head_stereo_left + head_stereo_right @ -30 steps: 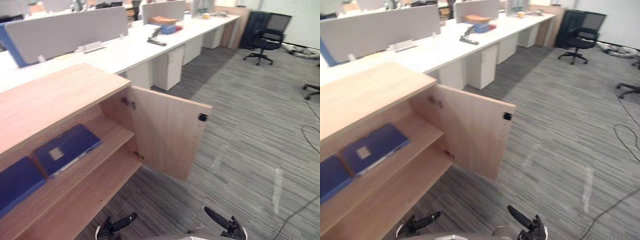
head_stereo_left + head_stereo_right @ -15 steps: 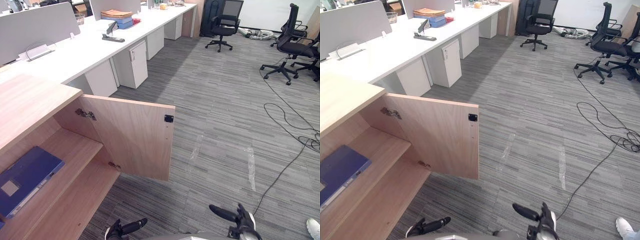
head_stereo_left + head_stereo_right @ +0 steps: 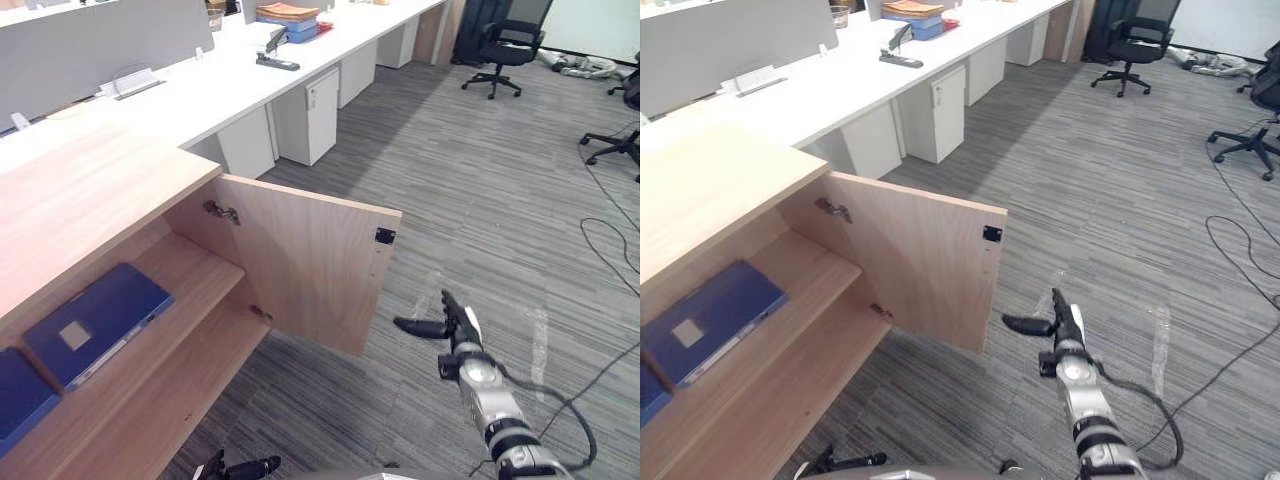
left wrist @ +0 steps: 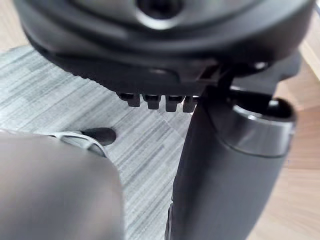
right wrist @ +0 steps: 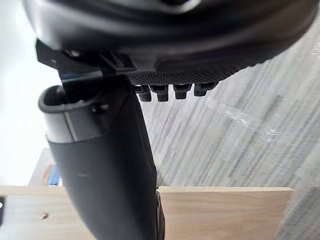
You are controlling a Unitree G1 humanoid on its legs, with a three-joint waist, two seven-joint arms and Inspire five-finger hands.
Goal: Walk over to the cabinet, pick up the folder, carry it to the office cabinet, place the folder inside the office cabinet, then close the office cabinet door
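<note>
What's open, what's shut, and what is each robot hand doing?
Cabinet door: open, swung out wide.
Blue folder: lying flat on the upper shelf inside.
Right hand: open, empty, beside the door, not touching it.
Left hand: open, empty, down low.

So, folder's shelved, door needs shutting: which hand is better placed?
Right. The right hand is raised, fingers straight, near the free edge of the door; the left hand hangs low.

Your right arm reaches forward, its hand raised just right of the open cabinet door, fingers straight, thumb pointing toward the door's free edge, holding nothing. Your left hand hangs low beneath that door, fingers relaxed, empty.
</note>
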